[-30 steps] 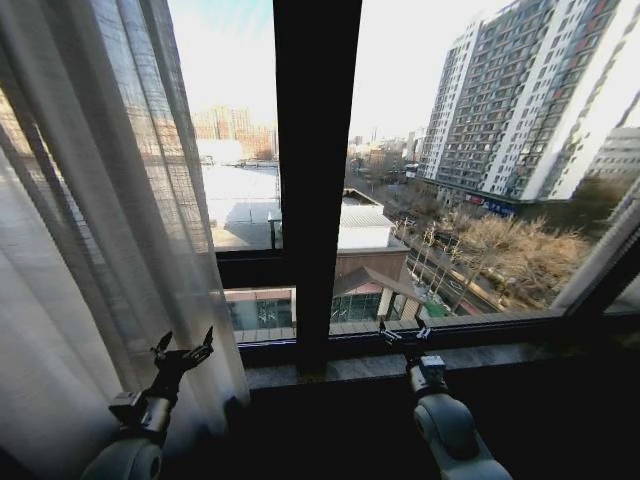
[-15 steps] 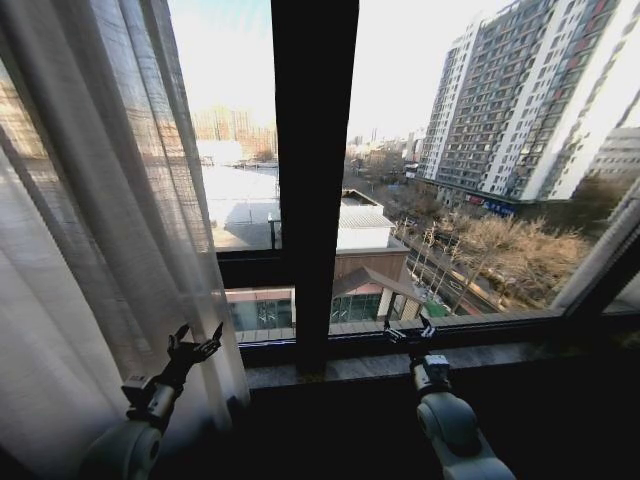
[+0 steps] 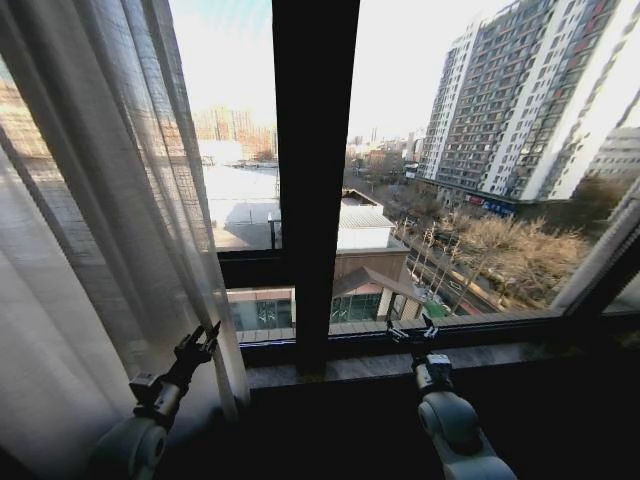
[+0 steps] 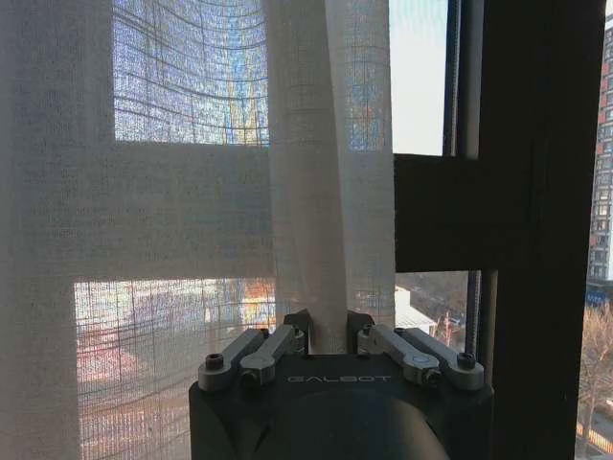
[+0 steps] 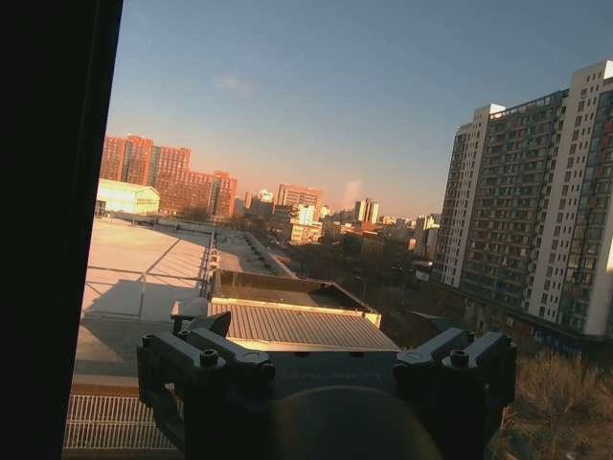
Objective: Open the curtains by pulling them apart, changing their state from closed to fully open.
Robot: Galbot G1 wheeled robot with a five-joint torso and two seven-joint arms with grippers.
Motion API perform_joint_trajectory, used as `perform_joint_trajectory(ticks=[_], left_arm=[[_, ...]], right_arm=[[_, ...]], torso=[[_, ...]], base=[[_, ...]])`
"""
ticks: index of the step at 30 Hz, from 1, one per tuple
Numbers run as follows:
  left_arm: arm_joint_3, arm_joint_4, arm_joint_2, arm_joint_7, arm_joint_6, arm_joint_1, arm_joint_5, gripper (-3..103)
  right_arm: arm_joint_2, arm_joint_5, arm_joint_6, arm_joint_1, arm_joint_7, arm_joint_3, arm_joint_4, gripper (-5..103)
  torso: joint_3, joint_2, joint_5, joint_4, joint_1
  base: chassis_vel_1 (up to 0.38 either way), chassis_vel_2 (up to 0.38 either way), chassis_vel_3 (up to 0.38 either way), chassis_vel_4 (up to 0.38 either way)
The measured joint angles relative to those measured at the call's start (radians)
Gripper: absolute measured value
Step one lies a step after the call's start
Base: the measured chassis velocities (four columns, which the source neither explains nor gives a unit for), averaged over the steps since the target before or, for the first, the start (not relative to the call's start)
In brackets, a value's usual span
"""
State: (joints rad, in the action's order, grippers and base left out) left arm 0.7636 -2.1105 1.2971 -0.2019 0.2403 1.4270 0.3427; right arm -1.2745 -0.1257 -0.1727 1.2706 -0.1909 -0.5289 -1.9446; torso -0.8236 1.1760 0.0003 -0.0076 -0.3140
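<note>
Two curtains [image 3: 90, 230], left one's inner edge pinched in the left gripper [image 4: 328, 335]; right gripper [image 3: 412, 332] jaws spread wide, holding nothing, by the window sill [image 3: 520, 352].

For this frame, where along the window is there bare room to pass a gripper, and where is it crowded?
Free: the uncovered glass between the dark vertical window frame bar and the sheer white right curtain panel at the far edge, above the dark stone sill; the right gripper hangs open there. Crowded: the sheer white pleated left curtain panel, where the left gripper pinches a fold.
</note>
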Motion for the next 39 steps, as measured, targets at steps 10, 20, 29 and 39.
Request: perform_joint_trajectory(ticks=[10,20,29,39], left_arm=[[0.007,-0.012,0.003,-0.002,-0.002,0.006,0.001,0],[0.027,-0.066,0.028,0.004,0.003,0.028,0.003,0],[0.030,-0.066,0.036,0.004,0.004,0.030,0.002,0],[0.035,-0.072,0.041,0.004,0.004,0.037,0.002,0]], right_arm=[[-0.003,-0.001,0.001,-0.012,-0.002,0.004,0.000,100],[-0.006,0.004,0.013,-0.015,-0.021,0.011,-0.019,100],[-0.002,0.065,0.003,-0.002,-0.020,0.015,-0.032,100],[-0.005,0.089,0.003,0.003,-0.020,0.031,-0.036,100]], torso=[[0.000,0.000,-0.0001,0.0000,0.000],[0.000,0.000,0.0000,0.0000,0.000],[0.000,0.000,0.0000,-0.0001,0.000],[0.000,0.000,0.0001,-0.0001,0.000]], base=[[0.000,0.000,0.000,0.000],[0.000,0.000,0.000,0.000],[0.000,0.000,0.000,0.000],[0.055,0.056,-0.046,-0.055]])
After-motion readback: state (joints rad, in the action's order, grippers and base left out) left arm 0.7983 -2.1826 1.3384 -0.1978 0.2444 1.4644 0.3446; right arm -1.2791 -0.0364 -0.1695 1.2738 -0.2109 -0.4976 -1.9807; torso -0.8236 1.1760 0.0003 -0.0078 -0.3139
